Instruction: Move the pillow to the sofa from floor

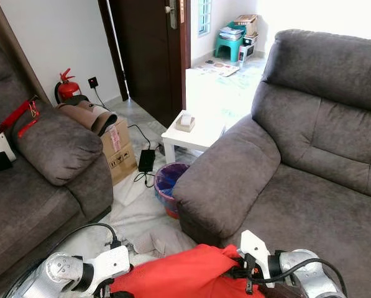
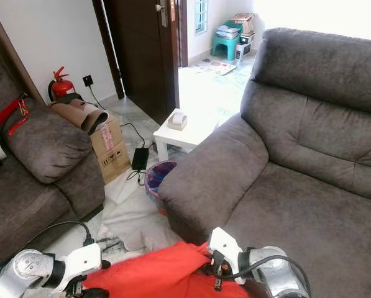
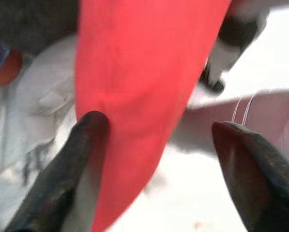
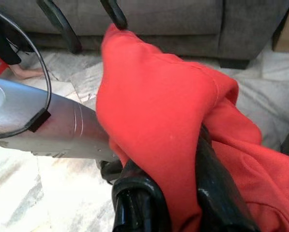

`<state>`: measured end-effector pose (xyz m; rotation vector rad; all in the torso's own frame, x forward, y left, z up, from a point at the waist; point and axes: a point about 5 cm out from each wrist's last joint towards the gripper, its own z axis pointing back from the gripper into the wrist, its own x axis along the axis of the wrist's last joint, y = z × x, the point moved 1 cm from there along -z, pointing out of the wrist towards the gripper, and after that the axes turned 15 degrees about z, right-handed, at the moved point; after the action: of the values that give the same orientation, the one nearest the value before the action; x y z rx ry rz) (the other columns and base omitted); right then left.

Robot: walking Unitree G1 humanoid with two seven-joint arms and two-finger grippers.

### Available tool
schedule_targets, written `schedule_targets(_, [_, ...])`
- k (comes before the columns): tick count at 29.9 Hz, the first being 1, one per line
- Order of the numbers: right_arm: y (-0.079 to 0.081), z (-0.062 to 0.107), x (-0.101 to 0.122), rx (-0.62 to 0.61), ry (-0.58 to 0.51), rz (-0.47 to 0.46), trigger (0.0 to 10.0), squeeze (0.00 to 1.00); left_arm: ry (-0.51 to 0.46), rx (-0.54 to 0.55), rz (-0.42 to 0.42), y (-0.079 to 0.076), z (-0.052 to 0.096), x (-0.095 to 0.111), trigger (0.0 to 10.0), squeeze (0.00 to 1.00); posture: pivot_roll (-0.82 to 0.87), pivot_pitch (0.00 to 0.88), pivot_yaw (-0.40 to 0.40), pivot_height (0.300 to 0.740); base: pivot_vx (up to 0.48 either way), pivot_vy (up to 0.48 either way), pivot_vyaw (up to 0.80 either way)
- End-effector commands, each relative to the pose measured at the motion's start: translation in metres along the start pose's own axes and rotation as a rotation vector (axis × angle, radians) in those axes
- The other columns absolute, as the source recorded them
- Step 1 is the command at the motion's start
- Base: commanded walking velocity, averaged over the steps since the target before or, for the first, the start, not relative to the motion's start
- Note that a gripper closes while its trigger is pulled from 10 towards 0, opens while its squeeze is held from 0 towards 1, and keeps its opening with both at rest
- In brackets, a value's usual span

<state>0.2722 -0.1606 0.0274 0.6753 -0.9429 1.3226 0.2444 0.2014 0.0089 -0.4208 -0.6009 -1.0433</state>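
Red pillow point(image 1: 185, 273) is pinched in the right gripper's point(image 4: 171, 203) jaws, its edge between the left gripper's point(image 3: 156, 145) spread jaws.

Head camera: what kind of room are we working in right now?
Most likely a home living room: a grey sofa ahead, a second grey sofa on the left, a small white side table between them, and a dark wooden door opening onto a bright tiled area.
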Motion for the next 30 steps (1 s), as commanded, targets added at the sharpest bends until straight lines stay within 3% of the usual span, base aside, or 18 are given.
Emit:
schedule_targets(1, [-0.009,-0.002,0.024,-0.001,-0.096,0.076,10.0,0.00,0.089,0.000,-0.028,-0.004,-0.002,-0.020,10.0,1.00,0.09,0.000,0.057,0.740,0.000,0.000,0.00])
schedule_targets(4, [-0.008,-0.001,0.027,0.005,-0.105,0.082,10.0,0.00,0.084,0.038,-0.047,-0.004,-0.006,-0.023,10.0,1.00,0.09,0.000,0.057,0.740,0.000,0.000,0.00])
schedule_targets(7, [-0.005,0.000,0.028,0.028,-0.108,0.077,10.0,0.00,0.039,0.177,-0.121,0.009,-0.007,-0.013,10.0,1.00,0.09,0.000,0.050,0.740,0.000,0.000,0.00])
schedule_targets(10, [-0.003,0.001,0.026,0.029,-0.108,0.071,10.0,0.00,-0.045,0.197,-0.102,0.014,-0.005,0.000,10.0,1.00,0.10,0.000,0.041,0.740,0.000,0.000,0.00])
schedule_targets(11, [-0.002,0.001,0.026,0.029,-0.107,0.069,10.0,0.00,-0.050,0.188,-0.083,0.014,-0.005,0.000,10.0,0.92,0.10,0.000,0.041,0.740,0.000,0.000,0.00])
schedule_targets(12, [-0.002,0.001,0.025,0.029,-0.107,0.066,10.0,0.00,-0.049,0.168,-0.077,0.012,-0.006,0.000,10.0,0.00,0.09,0.000,0.040,0.740,0.000,0.000,0.00])
schedule_targets(14, [-0.001,0.001,0.025,0.029,-0.107,0.063,10.0,0.00,-0.026,0.150,-0.097,0.010,-0.007,-0.003,10.0,0.00,0.09,0.000,0.042,0.740,0.000,0.000,0.00])
schedule_targets(19, [-0.002,0.002,0.033,0.034,-0.133,0.064,10.0,0.00,0.028,0.090,-0.028,0.003,-0.012,-0.019,10.0,0.00,0.08,0.000,0.040,0.740,0.000,0.000,0.00])
schedule_targets(22, [-0.002,0.004,0.034,0.033,-0.134,0.065,10.0,0.00,0.039,0.085,-0.033,0.001,-0.013,-0.022,10.0,0.00,0.08,0.000,0.039,0.740,0.000,0.000,0.00])
schedule_targets(29, [-0.002,0.009,0.038,0.026,-0.148,0.059,10.0,0.00,0.020,0.224,-0.047,0.012,-0.012,-0.022,10.0,0.00,0.09,0.000,0.028,0.740,0.000,0.000,0.00])
schedule_targets(30, [-0.002,0.009,0.038,0.027,-0.149,0.058,10.0,0.00,0.012,0.232,-0.041,0.013,-0.012,-0.021,6.3,0.00,0.09,0.000,0.028,0.740,0.000,0.000,0.00])
